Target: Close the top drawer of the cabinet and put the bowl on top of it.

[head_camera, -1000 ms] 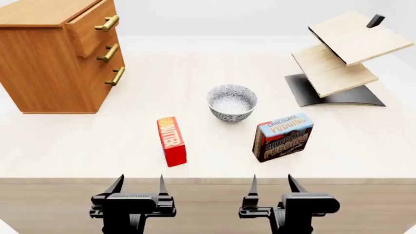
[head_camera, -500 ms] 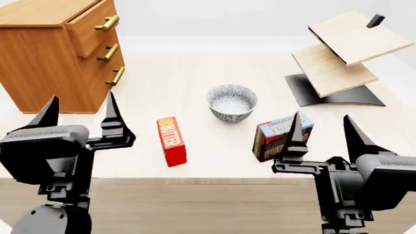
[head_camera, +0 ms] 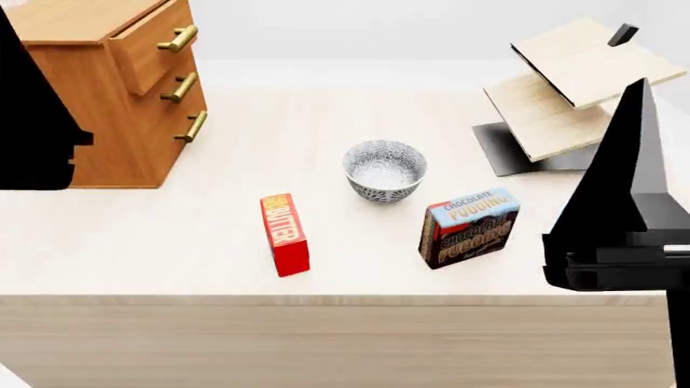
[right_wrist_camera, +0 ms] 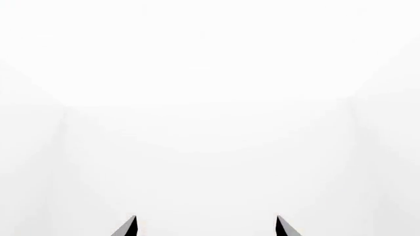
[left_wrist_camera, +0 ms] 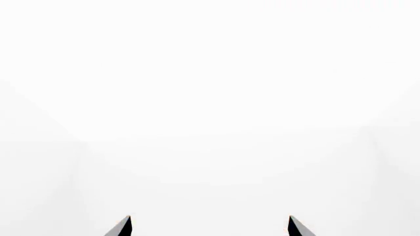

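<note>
The orange-brown cabinet (head_camera: 97, 113) stands at the table's far left. Its top drawer (head_camera: 145, 44), with a brass bar handle, sticks out a little past the two drawer fronts below. The white and blue patterned bowl (head_camera: 385, 170) sits upright mid-table, with nothing touching it. My left gripper (left_wrist_camera: 209, 219) and right gripper (right_wrist_camera: 206, 219) face blank white; their tips are wide apart and hold nothing. In the head view, a black left finger (head_camera: 32, 105) covers part of the cabinet's side, and a black right finger (head_camera: 625, 194) rises at the right, near the camera.
A red butter box (head_camera: 284, 234) lies left of and nearer than the bowl. A chocolate pudding box (head_camera: 468, 226) stands to the bowl's near right. A tilted-shelf rack (head_camera: 566, 97) fills the far right. The table's front edge (head_camera: 323, 299) runs across the bottom.
Both arms have risen from below the table's front edge and spread outward, now looming as large dark shapes at the view's sides. The objects on the table have not moved.
</note>
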`<state>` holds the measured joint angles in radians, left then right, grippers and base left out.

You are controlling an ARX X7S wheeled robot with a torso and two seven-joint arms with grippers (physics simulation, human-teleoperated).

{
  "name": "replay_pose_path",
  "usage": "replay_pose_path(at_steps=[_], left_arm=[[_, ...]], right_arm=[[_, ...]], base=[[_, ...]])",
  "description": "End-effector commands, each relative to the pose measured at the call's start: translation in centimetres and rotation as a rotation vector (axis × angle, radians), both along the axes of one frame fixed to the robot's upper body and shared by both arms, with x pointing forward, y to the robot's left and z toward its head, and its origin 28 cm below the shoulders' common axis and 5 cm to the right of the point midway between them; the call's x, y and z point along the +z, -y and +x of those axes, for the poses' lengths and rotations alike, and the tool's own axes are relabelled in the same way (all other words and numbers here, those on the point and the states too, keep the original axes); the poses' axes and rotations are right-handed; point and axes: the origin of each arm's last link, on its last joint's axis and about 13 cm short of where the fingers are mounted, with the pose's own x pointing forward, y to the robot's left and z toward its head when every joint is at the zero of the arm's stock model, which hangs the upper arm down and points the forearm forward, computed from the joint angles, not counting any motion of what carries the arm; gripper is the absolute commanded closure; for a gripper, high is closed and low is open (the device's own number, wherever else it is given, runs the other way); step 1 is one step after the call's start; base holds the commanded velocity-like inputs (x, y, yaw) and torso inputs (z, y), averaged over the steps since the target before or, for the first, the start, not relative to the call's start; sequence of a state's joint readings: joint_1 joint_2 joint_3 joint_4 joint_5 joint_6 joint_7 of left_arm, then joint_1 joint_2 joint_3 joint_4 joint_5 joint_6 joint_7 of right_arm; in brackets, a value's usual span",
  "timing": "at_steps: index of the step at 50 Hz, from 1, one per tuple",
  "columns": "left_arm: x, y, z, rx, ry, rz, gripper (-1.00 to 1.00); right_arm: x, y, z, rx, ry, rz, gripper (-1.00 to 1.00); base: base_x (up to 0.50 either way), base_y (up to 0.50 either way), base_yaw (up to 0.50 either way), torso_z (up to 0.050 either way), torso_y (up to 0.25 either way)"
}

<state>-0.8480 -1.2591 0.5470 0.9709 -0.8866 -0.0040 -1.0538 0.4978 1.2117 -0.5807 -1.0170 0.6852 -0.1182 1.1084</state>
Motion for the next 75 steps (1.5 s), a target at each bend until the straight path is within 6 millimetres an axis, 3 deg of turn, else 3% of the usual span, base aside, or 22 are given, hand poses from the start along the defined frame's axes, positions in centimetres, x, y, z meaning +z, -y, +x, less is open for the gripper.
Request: replay_pose_path(at_steps=[1, 11, 75], left_arm=[[0.02, -0.6, -0.44, 0.038, -0.009, -0.018, -1.0], [-0.42, -0.79, 0.04, 0.037, -0.014, -0.019, -1.0], [-0.72, -0.71, 0.27, 0.032, -0.027, -0.018, -1.0]], right_arm=[[0.5, 0.4, -1.0, -0.032, -0.023, 0.018, -1.0], [0.38, 0.31, -0.99, -0.019, -0.023, -0.002, -1.0], [0.09, 0.05, -0.95, 0.007, -0.036, -0.038, -1.0]], base=[[0.0, 0.0, 0.0, 0.0, 0.0], [0.0, 0.02, 0.0, 0.0, 0.0], [0.0, 0.49, 0.0, 0.0, 0.0]])
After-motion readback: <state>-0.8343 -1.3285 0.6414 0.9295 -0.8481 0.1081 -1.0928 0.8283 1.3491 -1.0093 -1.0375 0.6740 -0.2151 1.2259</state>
